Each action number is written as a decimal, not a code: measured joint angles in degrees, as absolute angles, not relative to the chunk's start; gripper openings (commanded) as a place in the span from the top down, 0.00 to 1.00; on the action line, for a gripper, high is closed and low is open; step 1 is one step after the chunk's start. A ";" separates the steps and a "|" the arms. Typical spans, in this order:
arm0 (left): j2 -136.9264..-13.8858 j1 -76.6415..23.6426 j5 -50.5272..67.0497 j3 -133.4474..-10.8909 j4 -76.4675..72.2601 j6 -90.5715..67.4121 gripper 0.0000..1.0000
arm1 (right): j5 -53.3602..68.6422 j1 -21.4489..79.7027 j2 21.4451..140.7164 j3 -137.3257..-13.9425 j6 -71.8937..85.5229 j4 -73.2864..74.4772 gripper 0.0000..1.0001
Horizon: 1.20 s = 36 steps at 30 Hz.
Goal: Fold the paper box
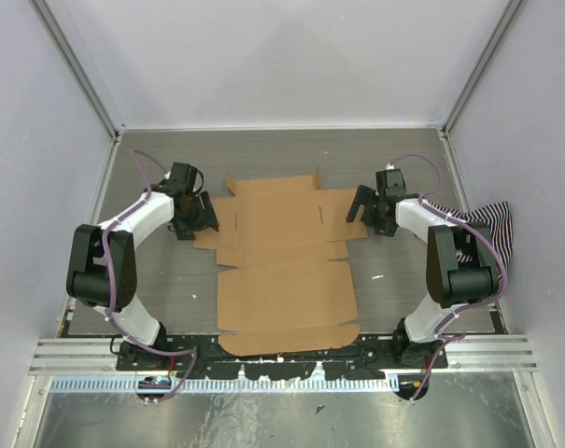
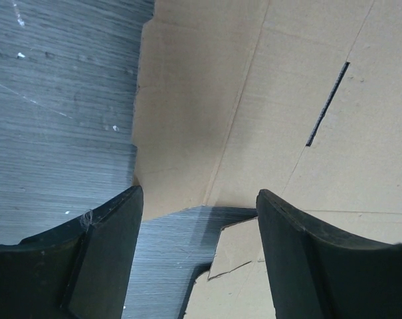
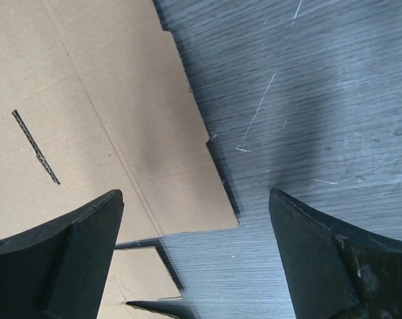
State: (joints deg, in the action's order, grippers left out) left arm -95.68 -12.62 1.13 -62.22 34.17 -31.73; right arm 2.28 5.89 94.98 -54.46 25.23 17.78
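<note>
Lying flat and unfolded on the table [image 1: 161, 271], the paper box [image 1: 287, 271] sits between the two arms, its near edge at their bases. The left hand [image 1: 205, 222] is open and straddles the outer edge of the sheet's left flap [image 2: 181, 119]. The right hand [image 1: 362, 211], open too, straddles the edge of the right flap [image 3: 121, 133]. Neither holds anything. The risk, as I judge it, lies in the pick-up: both flaps lie flush on the table, so a finger coming down may press on the cardboard rather than get beneath it, and shove the light sheet sideways. Should one hand lift sooner than the other, the sheet could swing round or bend off its creases.
</note>
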 measured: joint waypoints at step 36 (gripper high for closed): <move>-86.56 -20.78 11.60 -46.39 25.63 -38.02 0.30 | 6.74 20.47 87.24 -44.49 25.91 12.45 0.10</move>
State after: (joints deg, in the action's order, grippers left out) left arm -86.56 -20.78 11.60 -46.39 25.63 -38.02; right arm 6.74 20.47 87.24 -44.49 25.91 12.45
